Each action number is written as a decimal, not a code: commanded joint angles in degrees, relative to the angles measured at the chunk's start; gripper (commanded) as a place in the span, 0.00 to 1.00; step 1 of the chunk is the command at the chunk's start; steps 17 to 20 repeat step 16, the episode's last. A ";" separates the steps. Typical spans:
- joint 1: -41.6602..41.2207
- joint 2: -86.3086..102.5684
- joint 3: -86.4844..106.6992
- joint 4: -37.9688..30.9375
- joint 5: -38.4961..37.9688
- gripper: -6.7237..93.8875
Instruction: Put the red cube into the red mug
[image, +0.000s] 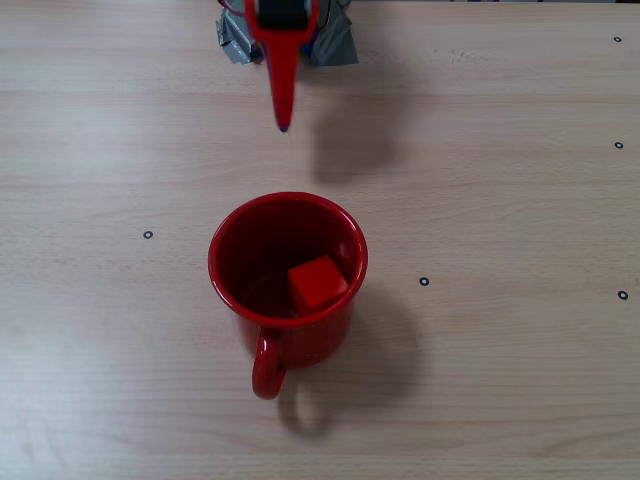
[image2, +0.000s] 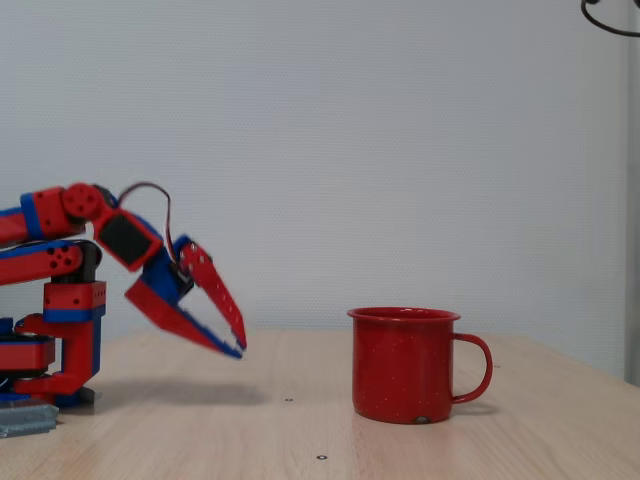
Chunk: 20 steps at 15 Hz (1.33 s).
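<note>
— Where is the red cube (image: 318, 283) right now?

— Inside the red mug (image: 232, 290). From the overhead fixed view I see it lying on the mug's floor toward the right wall, tipped a little, one corner up. From the side fixed view it is hidden behind the mug's wall (image2: 404, 368).

— And your gripper?

— My gripper (image2: 236, 346) hangs above the table (image: 500, 200), well apart from the mug, on the base side, holding nothing. From the side my two fingers meet at the tips with only a narrow wedge between them higher up, so I judge it closed and empty.

— How would that cube handle if you had to lift it again?

— I judge it light and stiff, with matte faces that should not slide much between my fingers. I would take it across two opposite flat faces, not the corners. Down in the mug that would be awkward: the wall crowds it on one side. The mug itself looks glossy and hard, likely slippery at the rim; its looped handle (image: 267, 368) points away from my base.

— Count things for me.

— One cube, one mug, one gripper. Some small dark marks dot the tabletop; I see five in the overhead view.
</note>
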<state>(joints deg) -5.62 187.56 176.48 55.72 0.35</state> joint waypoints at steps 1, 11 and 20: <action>-0.53 3.34 0.53 -0.35 0.00 0.07; -0.35 3.34 4.75 -2.90 -2.37 0.07; -0.35 3.34 4.83 -2.99 -2.37 0.07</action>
